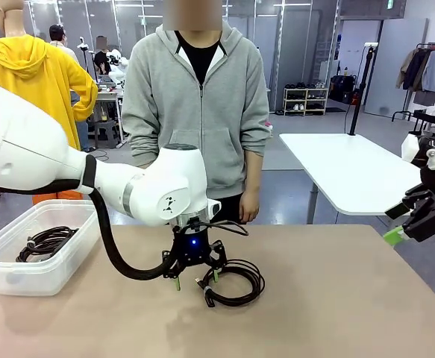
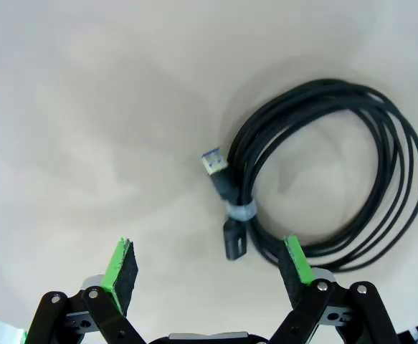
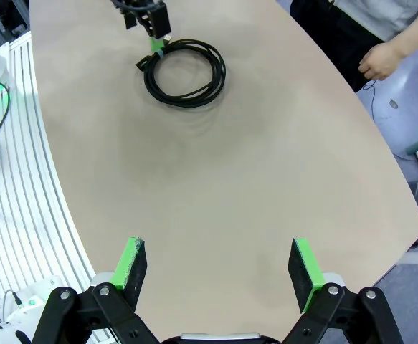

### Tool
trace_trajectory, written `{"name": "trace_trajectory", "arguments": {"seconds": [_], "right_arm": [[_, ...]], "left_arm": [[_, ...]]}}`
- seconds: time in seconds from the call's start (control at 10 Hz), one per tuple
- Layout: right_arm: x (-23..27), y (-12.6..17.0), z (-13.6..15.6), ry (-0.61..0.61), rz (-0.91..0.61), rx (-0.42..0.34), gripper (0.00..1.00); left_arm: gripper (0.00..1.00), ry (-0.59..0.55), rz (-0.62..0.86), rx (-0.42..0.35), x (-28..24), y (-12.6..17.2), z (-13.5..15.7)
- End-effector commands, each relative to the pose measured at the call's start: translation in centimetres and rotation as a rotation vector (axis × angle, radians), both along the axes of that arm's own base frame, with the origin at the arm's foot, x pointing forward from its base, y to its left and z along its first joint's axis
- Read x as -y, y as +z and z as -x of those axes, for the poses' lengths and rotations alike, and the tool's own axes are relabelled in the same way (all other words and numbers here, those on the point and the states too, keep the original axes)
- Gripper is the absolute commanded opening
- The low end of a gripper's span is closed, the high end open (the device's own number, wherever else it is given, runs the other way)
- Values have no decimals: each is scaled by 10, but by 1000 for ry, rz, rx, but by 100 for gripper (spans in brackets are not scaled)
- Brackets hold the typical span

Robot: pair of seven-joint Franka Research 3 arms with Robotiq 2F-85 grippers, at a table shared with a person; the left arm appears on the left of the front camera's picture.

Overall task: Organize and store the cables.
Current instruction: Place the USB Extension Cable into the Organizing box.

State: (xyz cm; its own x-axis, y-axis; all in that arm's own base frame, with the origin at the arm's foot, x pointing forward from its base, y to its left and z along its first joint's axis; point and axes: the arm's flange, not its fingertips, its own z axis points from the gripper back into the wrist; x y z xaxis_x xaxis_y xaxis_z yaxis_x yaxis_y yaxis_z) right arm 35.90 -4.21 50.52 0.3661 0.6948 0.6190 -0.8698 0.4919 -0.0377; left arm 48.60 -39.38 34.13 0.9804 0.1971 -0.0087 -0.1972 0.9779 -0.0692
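Spreading across the foreground is a matte tan table (image 1: 336,298), smooth and bare at its near edge. On it, near the middle, lies a coiled black cable (image 1: 236,282): thin glossy cord wound into a round loop, pinched at one side by a pale band, with a blue-tipped metal plug (image 2: 213,162) and a blunt black plug poking out beside the band. The left gripper (image 1: 195,280) hangs directly over that banded side of the coil, its jaws spread wide with nothing between them; in the left wrist view one green pad (image 2: 295,269) sits just over the edge of the cord, the other over bare tabletop. A thick black ribbed hose (image 1: 116,250) curves from the glossy white left arm down to the gripper.

At the table's left edge sits a translucent plastic bin (image 1: 8,276), rectangular with rounded corners, holding another black coiled cable (image 1: 47,242).

Off the table's right edge, the right gripper (image 1: 407,227) hovers with its fingers wide apart and empty, well apart from the coil.

Beyond the far edge stands a person in a soft grey zip hoodie (image 1: 198,97), arms hanging at their sides.
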Motion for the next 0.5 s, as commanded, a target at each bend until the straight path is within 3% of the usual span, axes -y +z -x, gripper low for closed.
{"name": "trace_trajectory", "arguments": {"seconds": [0.0,0.4], "right_arm": [[-3,4,-2,-23,-13,-21,100],[-3,4,-2,-23,-13,-21,100]], "left_arm": [[100,19,19,-30,19,-2,-13],[100,38,-41,-73,30,-24,-28]]}}
